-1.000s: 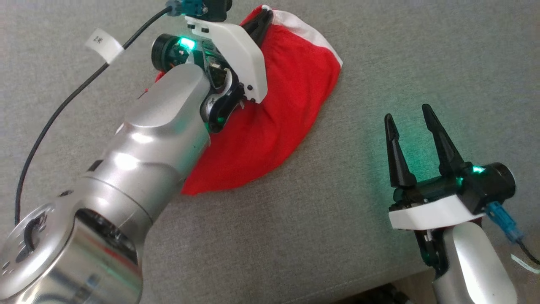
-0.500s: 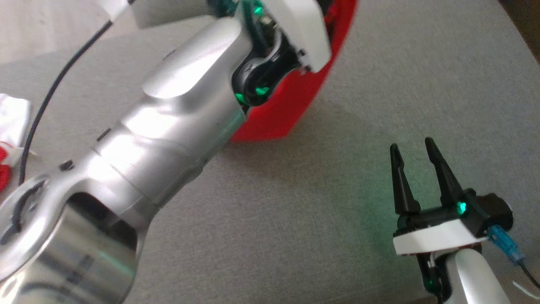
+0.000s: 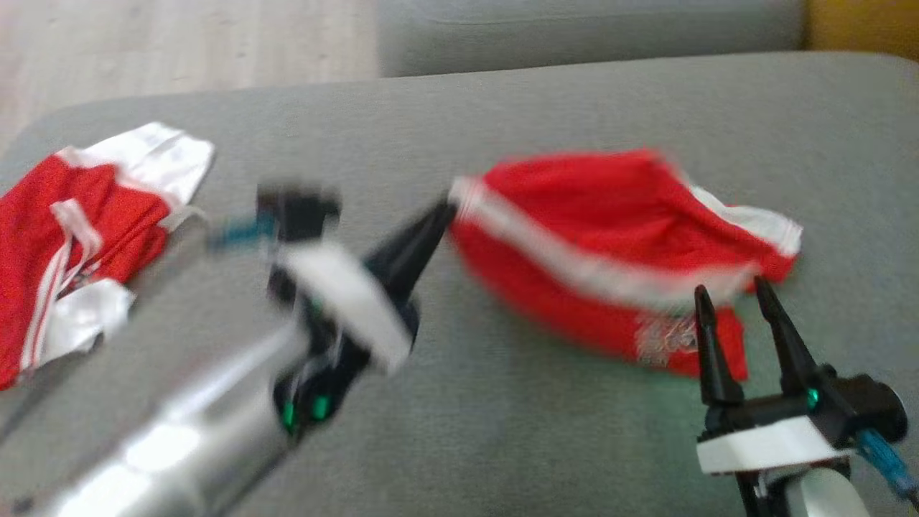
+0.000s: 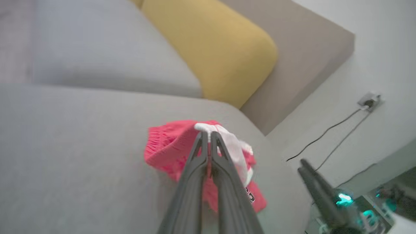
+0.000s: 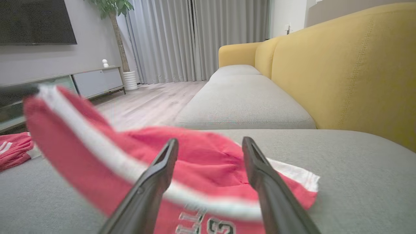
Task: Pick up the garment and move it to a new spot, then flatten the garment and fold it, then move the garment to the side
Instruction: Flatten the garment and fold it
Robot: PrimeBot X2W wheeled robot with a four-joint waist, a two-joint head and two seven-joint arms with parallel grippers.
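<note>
The garment (image 3: 574, 230) is a red piece with white bands and white lettering, spread over the grey sofa seat (image 3: 502, 431). My left gripper (image 3: 445, 212) is shut on its white-banded left edge and holds that edge lifted off the cushion; the rest trails to the right. The left wrist view shows the two fingers closed together on the garment (image 4: 169, 146) at the white band. My right gripper (image 3: 729, 291) stands open at the lower right, just in front of the garment's near lettered edge. In the right wrist view its fingers frame the garment (image 5: 201, 152).
Another red and white garment (image 3: 79, 237) lies bunched at the seat's left end. A yellow backrest cushion (image 5: 351, 68) runs along the sofa, with a second grey seat cushion (image 5: 240, 104) beyond. Wooden floor (image 3: 179, 43) lies past the far edge.
The head camera has swung, so the whole picture shifted. My left gripper, still shut on the garment, has pulled its edge up and out so the cloth now stretches open. The right gripper stays open.
</note>
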